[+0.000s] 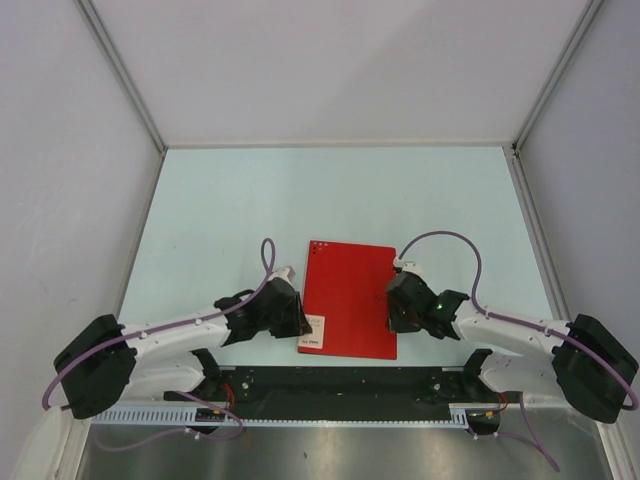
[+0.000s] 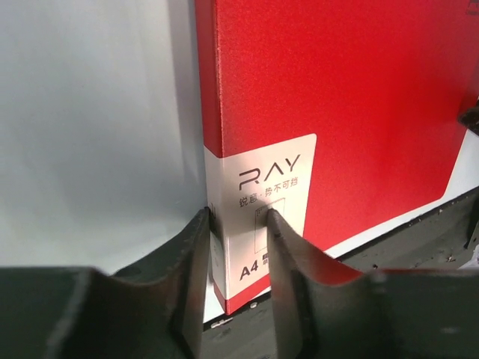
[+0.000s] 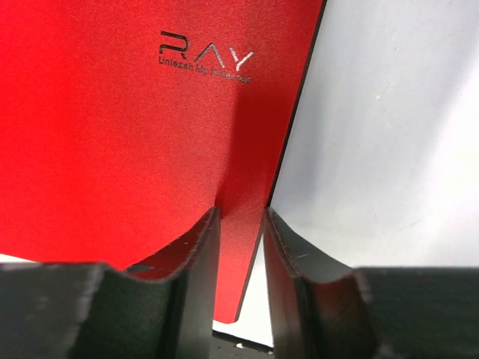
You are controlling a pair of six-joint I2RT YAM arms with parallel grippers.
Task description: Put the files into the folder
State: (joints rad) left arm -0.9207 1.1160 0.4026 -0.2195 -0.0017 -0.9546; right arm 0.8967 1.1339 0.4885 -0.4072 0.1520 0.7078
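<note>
The red folder [image 1: 350,295] lies closed and flat on the table between my two arms. A white label [image 2: 269,187] wraps its spine at the near left corner. In the left wrist view my left gripper [image 2: 238,217] straddles that labelled spine, one finger against the spine's side and the other on top of the label. In the right wrist view my right gripper [image 3: 241,213] is open around the near right edge of the cover [image 3: 112,134], with a gap between the edge and the outer finger. The files are hidden.
The black mounting rail [image 1: 330,385] of the arm bases runs just on my side of the folder's near edge. Grey walls [image 1: 60,150] enclose the pale table [image 1: 300,200] on three sides. Purple cables [image 1: 450,240] loop above both wrists.
</note>
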